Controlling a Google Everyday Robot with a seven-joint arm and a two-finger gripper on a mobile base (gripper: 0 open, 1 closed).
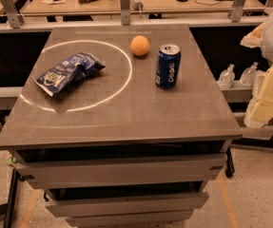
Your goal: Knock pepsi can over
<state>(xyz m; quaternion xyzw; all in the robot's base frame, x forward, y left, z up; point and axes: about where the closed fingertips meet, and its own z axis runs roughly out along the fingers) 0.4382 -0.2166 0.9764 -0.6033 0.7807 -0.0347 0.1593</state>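
The hand [270, 95] shows only as pale cream, blocky parts at the picture's right border, off the desk's right edge and partly cut off, with a white rounded piece of the arm above it; whether it is wide or narrow I cannot tell, and it is well apart from everything on the desk. Nearest to it, the small dark-blue aluminium pepsi can [167, 66] with a silver top stands upright toward the desk's right edge, in the far half, its white lettering facing the camera. Just beside the can, closer to the far edge, sits a round orange fruit [140, 45], apart from the can. It lies at the rim of a thin white circle [129, 75] drawn on the grey flat-topped desk [126, 120]. Inside that circle, toward the left edge, a crinkled blue chip bag [69, 72] lies flat. Beyond the right edge, two small clear bottles [226, 77] stand on a low ledge, their labels unreadable.
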